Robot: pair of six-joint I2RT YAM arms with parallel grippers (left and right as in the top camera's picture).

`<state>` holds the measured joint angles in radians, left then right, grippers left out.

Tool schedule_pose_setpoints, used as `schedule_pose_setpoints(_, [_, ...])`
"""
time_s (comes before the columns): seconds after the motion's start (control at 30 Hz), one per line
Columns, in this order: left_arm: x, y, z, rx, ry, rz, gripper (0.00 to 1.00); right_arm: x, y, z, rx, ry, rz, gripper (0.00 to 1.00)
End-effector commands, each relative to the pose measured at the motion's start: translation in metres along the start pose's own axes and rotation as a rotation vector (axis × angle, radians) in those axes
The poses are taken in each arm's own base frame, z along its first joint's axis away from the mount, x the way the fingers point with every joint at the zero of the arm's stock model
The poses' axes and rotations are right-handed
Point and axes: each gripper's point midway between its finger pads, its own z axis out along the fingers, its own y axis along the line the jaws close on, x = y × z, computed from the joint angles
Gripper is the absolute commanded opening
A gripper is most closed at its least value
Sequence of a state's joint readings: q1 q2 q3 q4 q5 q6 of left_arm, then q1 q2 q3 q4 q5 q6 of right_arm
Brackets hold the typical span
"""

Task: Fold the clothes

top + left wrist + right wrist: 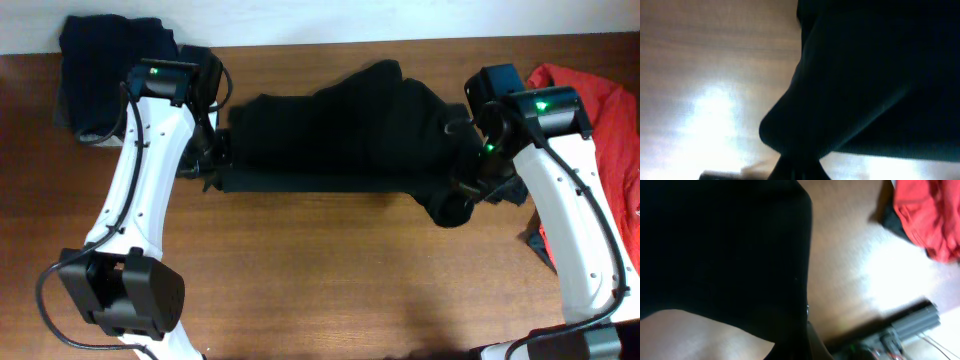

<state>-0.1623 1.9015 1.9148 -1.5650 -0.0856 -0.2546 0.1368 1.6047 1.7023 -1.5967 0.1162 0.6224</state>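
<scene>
The brown wooden counter fills the room's middle. Above its far half hangs the black garment, spread in a long, rumpled band from one arm to the other, with a lump of cloth drooping at its right end. The white left arm reaches in from the near left, the right arm from the near right. At the right edge sits a crumpled red garment, partly off the counter. A navy garment is heaped in the far left corner. The left jaws are together, pinching the black garment's left end. The right jaws are likewise clamped on its right end, where the fabric gathers to a narrow bunch.
</scene>
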Motion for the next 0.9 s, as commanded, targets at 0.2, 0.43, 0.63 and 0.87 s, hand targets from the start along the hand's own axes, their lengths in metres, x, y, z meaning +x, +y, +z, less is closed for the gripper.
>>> schedule_pose_setpoints(0.2, [-0.012, 0.005, 0.003, -0.011, -0.039, -0.014, 0.01, -0.012, 0.006, 0.010, 0.023, -0.027, -0.029, 0.04])
schedule_pose_setpoints(0.43, [0.015, 0.011, 0.003, -0.039, 0.069, -0.003, 0.01, 0.004, -0.013, 0.009, 0.108, 0.034, -0.040, 0.04])
schedule_pose_setpoints(0.63, [0.026, 0.014, 0.002, -0.050, 0.116, 0.001, 0.01, 0.014, -0.020, 0.008, 0.133, 0.074, -0.022, 0.04])
schedule_pose_setpoints(0.87, [0.039, 0.003, 0.002, -0.025, 0.148, 0.023, 0.01, 0.026, -0.015, -0.004, 0.073, 0.062, -0.031, 0.04])
